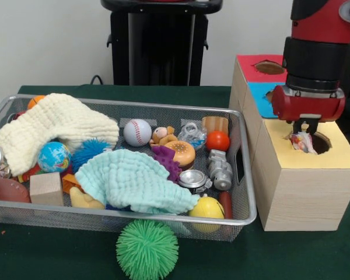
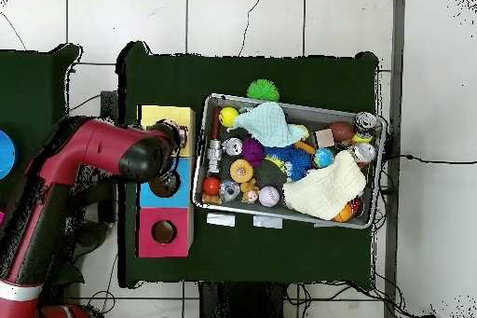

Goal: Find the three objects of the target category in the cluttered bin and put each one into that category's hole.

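My gripper (image 1: 304, 135) hangs over the round hole (image 1: 321, 143) in the yellow top (image 1: 338, 153) of the wooden box. It is shut on a small crumpled white, red and blue object (image 1: 301, 142) at the hole's left rim. In the overhead view the red arm (image 2: 102, 146) covers the gripper and part of the yellow section (image 2: 160, 117). The mesh bin (image 1: 242, 175) to the left of the box holds a baseball (image 1: 137, 132), an orange ball (image 1: 217, 140), a globe ball (image 1: 53, 156), a yellow ball (image 1: 206, 207) and a burger toy (image 1: 182, 153).
The box also has a blue top (image 1: 259, 93) and a red top (image 1: 254, 73) with its own hole (image 1: 270, 67). A teal cloth (image 1: 134, 179) and a cream cloth (image 1: 52, 125) cover part of the bin. A green spiky ball (image 1: 147, 249) lies outside, in front of the bin.
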Motion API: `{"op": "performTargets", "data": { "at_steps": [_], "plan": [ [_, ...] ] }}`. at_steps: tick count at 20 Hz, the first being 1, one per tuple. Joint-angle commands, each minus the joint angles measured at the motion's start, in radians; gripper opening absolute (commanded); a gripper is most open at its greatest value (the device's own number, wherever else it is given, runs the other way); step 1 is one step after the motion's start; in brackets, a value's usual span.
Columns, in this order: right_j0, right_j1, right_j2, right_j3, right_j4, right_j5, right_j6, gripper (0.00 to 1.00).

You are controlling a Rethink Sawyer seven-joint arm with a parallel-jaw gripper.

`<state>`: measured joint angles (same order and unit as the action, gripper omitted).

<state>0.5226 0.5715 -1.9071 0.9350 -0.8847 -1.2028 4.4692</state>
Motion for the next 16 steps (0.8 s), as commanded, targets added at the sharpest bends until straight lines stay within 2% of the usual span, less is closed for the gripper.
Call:
{"op": "performTargets", "data": {
  "at_steps": [1, 4, 10, 16],
  "plan": [
    [-0.069, 0.015, -0.171, 0.007, 0.020, -0.160, 0.368, 0.00],
    [-0.084, 0.002, -0.202, 0.008, 0.025, -0.211, 0.373, 0.00],
    [-0.108, -0.030, -0.271, -0.001, 0.034, -0.234, 0.372, 0.00],
    [-0.123, -0.042, -0.305, -0.002, 0.037, -0.279, 0.374, 0.00]
  ]
}}
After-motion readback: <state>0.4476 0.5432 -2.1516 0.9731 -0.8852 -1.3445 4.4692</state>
